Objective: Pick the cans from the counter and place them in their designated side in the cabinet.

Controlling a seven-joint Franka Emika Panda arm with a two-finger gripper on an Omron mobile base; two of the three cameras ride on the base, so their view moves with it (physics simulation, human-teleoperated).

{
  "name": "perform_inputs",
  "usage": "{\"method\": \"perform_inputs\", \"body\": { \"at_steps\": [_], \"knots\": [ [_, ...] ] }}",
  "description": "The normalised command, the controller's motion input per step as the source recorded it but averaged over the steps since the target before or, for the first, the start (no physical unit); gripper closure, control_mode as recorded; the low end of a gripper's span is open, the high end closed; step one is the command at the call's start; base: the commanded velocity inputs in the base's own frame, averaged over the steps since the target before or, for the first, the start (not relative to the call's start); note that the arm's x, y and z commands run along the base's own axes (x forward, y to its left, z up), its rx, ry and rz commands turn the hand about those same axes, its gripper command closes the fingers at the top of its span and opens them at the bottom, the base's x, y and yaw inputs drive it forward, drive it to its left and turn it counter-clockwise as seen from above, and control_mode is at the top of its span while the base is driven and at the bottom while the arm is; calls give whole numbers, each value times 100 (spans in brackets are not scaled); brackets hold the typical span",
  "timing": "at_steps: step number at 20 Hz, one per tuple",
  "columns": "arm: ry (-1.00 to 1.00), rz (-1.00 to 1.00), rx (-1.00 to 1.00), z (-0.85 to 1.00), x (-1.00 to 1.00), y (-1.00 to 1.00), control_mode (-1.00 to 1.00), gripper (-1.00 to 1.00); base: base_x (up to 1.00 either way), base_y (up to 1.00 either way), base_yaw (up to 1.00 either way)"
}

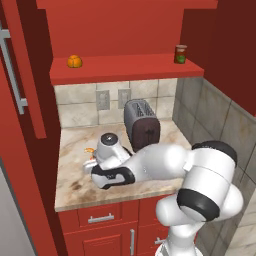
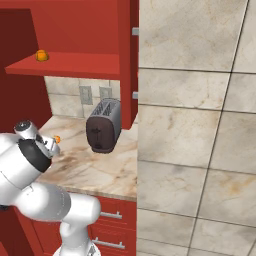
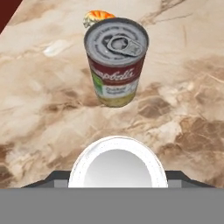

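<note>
Two cans: a round white-rimmed can (image 3: 118,164) sits between the gripper (image 3: 118,181) fingers; whether clenched, I cannot tell. Ahead, a labelled soup can (image 3: 115,61) stands upright, open marbled counter (image 3: 183,87) beside it.

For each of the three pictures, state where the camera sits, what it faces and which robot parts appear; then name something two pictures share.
Left base view: behind the arm to its left, looking down at the counter, toaster and cabinet shelf; the arm rises lower right.
Right base view: behind to its right, facing the same counter corner; the arm shows lower left.
Hand view: on the hand, looking down at a soup can and a white-rimmed can at the tool.
Shared: both base views show the toaster and the orange fruit.
</note>
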Motion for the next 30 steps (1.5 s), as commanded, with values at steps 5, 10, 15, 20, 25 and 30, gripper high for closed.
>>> {"method": "perform_inputs", "body": {
  "at_steps": [5, 10, 15, 20, 25, 30],
  "knots": [
    [6, -3, 0, -7, -2, 0, -100, 100, 0, 0, 0],
    [-10, 0, 0, 32, -26, -1, -100, 100, 0, 0, 0],
    [-15, 0, 0, 49, -33, -10, -100, 100, 0, 0, 0],
    [-10, 0, 0, 50, -25, -24, -100, 100, 0, 0, 0],
    [-8, 0, 0, 50, -21, -26, -100, 100, 0, 0, 0],
    [-2, 0, 2, 48, -17, -24, -100, 100, 0, 0, 0]
  ]
}}
